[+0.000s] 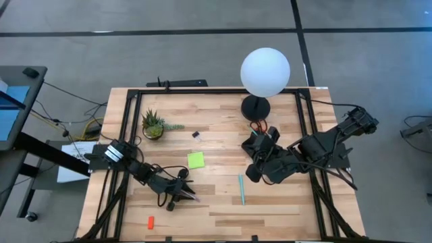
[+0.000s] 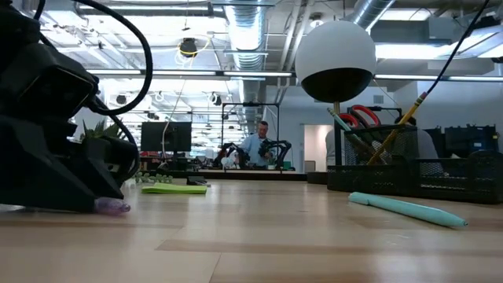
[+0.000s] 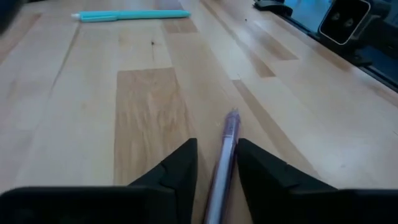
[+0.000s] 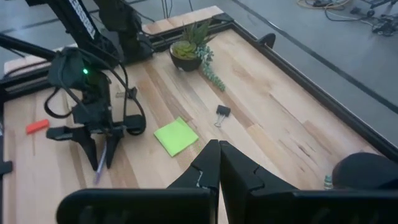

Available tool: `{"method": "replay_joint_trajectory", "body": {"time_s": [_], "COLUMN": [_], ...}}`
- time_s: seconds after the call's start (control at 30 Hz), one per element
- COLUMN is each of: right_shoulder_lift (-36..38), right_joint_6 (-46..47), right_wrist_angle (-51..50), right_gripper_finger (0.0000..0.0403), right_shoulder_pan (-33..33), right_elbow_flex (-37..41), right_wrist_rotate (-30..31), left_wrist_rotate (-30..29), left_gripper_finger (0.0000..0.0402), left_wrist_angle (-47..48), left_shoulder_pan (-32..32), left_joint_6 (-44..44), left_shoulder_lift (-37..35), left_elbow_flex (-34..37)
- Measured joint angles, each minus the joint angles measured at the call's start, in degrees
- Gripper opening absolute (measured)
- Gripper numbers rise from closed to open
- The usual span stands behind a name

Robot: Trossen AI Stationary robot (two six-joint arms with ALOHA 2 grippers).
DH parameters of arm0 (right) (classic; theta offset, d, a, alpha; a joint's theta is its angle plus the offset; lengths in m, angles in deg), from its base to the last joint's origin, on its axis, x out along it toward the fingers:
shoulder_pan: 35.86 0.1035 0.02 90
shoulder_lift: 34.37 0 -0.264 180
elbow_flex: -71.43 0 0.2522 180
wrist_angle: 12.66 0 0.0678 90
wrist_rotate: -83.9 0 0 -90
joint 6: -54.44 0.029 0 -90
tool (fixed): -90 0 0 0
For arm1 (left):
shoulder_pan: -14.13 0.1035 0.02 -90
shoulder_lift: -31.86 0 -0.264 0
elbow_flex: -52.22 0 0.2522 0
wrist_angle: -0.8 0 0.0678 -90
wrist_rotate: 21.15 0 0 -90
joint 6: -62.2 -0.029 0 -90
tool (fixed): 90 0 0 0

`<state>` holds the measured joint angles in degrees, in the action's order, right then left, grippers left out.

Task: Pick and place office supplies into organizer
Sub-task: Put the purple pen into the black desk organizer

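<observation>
Left gripper (image 1: 183, 197) low on table (image 1: 223, 212) near front edge, jaws closing around purple pen (image 3: 222, 163), pen tip resting on wood. Right gripper (image 4: 217, 163) over organizer (image 1: 264, 147) beside lamp base (image 1: 256, 106), jaws pressed together, holding nothing. Teal pen (image 1: 241, 190) lies between arms; green sticky pad (image 1: 196, 160), black clip (image 1: 196, 135), red-orange piece (image 1: 150, 222) loose on table

One camera is looking straight down over the whole worktop (image 1: 223, 202), another is peering level across it from its surface, each wrist camera is looking closely past its own fingers, all but the right wrist camera sharing the teal pen (image 1: 241, 190).
</observation>
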<state>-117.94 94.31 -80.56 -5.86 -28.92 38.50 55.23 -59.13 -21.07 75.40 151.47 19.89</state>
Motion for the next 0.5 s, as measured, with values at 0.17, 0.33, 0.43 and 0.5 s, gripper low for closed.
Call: {"method": "replay_joint_trajectory", "body": {"time_s": [0.17, 0.33, 0.43, 0.5], "right_shoulder_lift": [0.0, 0.0, 0.59, 1.59], "right_joint_6": [-3.05, -4.37, -4.35, -4.36], "right_wrist_angle": [-1.23, -0.95, 0.23, 2.53], "right_gripper_finger": [0.0, 0.0, 0.0, 0.0], "right_shoulder_pan": [0.0, 0.0, 0.04, 0.08], "right_elbow_flex": [0.0, 0.0, 0.0, 0.0], "right_wrist_rotate": [-0.04, 0.2, 0.26, 0.33], "left_wrist_rotate": [0.8, 1.32, 2.64, 2.79], "left_gripper_finger": [0.0078, 0.0067, 0.0046, 0.0028], "left_wrist_angle": [0.77, 1.4, 6.03, 9.85], "left_shoulder_pan": [0.54, 1.82, 2.92, 3.83], "left_joint_6": [-2.85, -2.41, -1.01, 0.33], "left_shoulder_lift": [-0.13, -0.27, -1.59, -2.89], "left_elbow_flex": [-0.81, -1.86, -3.79, -5.11]}}
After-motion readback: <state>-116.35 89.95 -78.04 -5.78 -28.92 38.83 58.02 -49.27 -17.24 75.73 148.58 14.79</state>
